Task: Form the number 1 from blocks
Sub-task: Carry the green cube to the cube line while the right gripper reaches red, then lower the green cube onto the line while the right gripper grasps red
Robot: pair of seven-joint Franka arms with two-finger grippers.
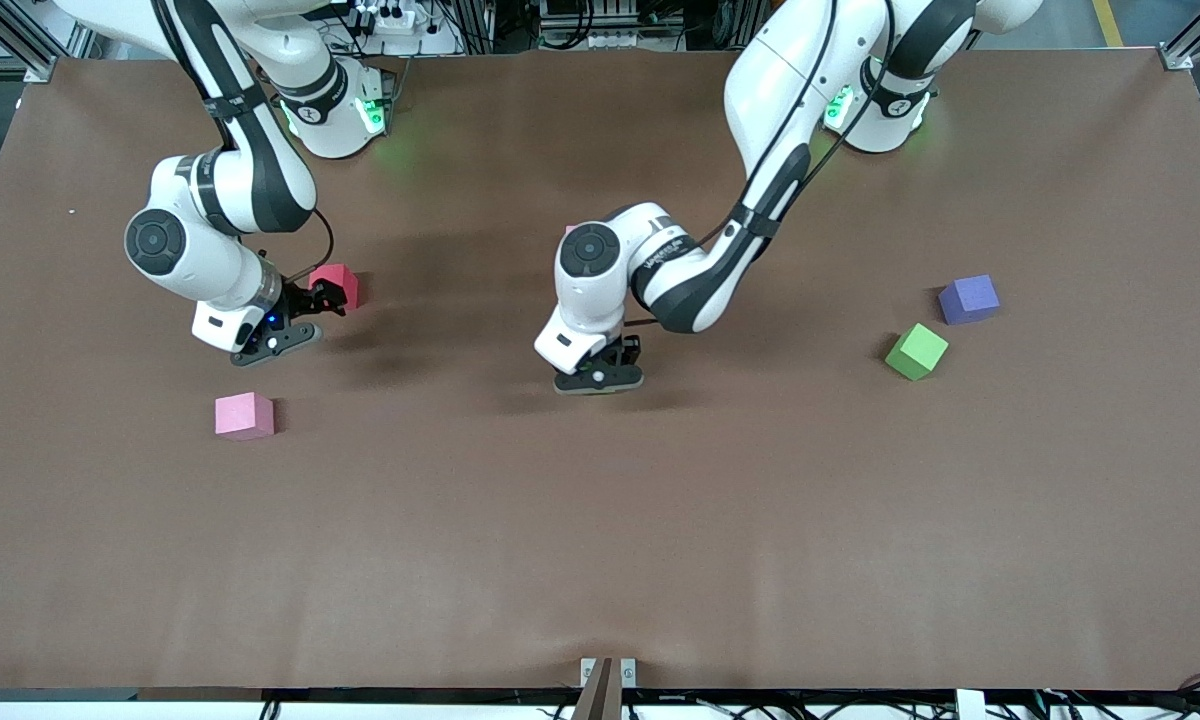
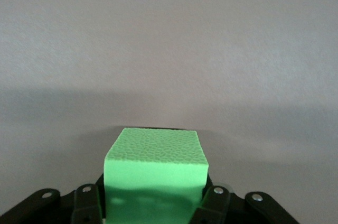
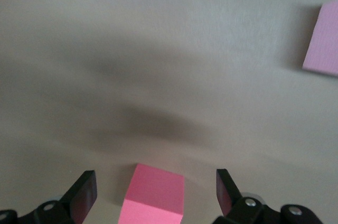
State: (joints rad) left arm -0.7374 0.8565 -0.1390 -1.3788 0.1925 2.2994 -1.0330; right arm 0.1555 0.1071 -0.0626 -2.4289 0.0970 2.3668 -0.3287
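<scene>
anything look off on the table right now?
Nothing spilled or damaged. Only oddity: the green foam cube near the left arm's end sits rotated, corner toward the front camera, beside the purple foam cube. The left gripper is shut on another green foam cube; the open right gripper is still well above the red foam cube.

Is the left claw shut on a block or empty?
Shut on a block: the left wrist view shows a green block clamped between the left claw's fingers.
</scene>
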